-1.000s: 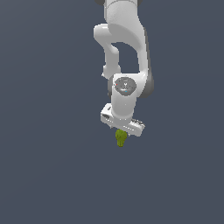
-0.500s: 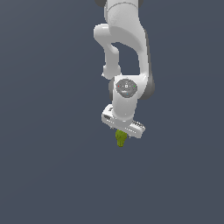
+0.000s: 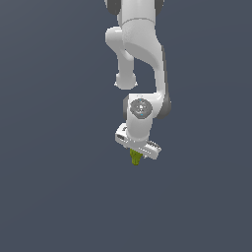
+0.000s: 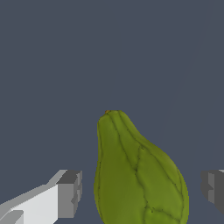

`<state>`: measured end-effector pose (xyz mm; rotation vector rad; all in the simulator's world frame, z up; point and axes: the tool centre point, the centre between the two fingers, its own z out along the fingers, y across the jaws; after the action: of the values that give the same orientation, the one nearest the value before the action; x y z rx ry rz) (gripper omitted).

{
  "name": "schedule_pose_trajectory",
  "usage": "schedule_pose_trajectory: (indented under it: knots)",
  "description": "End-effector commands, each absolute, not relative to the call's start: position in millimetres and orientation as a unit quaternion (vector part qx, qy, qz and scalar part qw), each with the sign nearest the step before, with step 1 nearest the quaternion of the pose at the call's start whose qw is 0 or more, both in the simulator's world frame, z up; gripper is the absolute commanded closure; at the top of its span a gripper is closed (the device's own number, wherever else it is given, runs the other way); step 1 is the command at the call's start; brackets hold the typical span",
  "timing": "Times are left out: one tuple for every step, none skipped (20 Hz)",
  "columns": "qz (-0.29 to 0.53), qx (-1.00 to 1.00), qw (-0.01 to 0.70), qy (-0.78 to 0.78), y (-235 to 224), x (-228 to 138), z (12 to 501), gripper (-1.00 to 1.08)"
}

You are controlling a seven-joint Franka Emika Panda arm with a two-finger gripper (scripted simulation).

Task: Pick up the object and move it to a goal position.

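The object (image 3: 135, 159) is a small olive-green ribbed fruit shape, bulbous at one end and narrowing to a tip. In the exterior view it pokes out just beneath the white hand of the arm. My gripper (image 3: 137, 154) hangs over it, pointing down. In the wrist view the object (image 4: 135, 175) fills the space between my two grey fingertips (image 4: 70, 192). My gripper (image 4: 140, 190) is open, and a narrow gap shows between the object and each fingertip. The object's bulbous end is cut off by the frame edge.
A plain dark grey surface (image 3: 59, 197) fills both views, with no other objects, containers or edges showing. The white arm (image 3: 140, 59) comes down from the upper middle of the exterior view.
The hand has come down a little over the object, which has stayed where it was.
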<state>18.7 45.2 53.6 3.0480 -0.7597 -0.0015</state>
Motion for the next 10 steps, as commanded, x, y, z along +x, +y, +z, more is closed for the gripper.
schedule_pose_trajectory:
  knots:
    - [0.000, 0.970, 0.000, -0.242, 45.1, 18.9, 44.4, -0.92]
    - [0.000, 0.970, 0.000, -0.242, 45.2, 19.1, 42.4, -0.92]
    - [0.000, 0.970, 0.000, -0.242, 45.3, 19.5, 41.3, -0.92]
    - [0.000, 0.970, 0.000, -0.242, 45.4, 19.8, 40.8, -0.92]
    - [0.000, 0.970, 0.000, -0.242, 45.4, 20.0, 40.8, -0.92]
    - [0.000, 0.970, 0.000, -0.242, 45.4, 20.0, 40.8, 1.08]
    - [0.000, 0.970, 0.000, -0.242, 45.4, 20.0, 40.8, 1.08]
    - [0.000, 0.970, 0.000, -0.242, 45.4, 20.0, 40.8, 1.08]
    - [0.000, 0.970, 0.000, -0.242, 45.4, 20.0, 40.8, 1.08]
    - [0.000, 0.970, 0.000, -0.242, 45.4, 20.0, 40.8, 1.08]
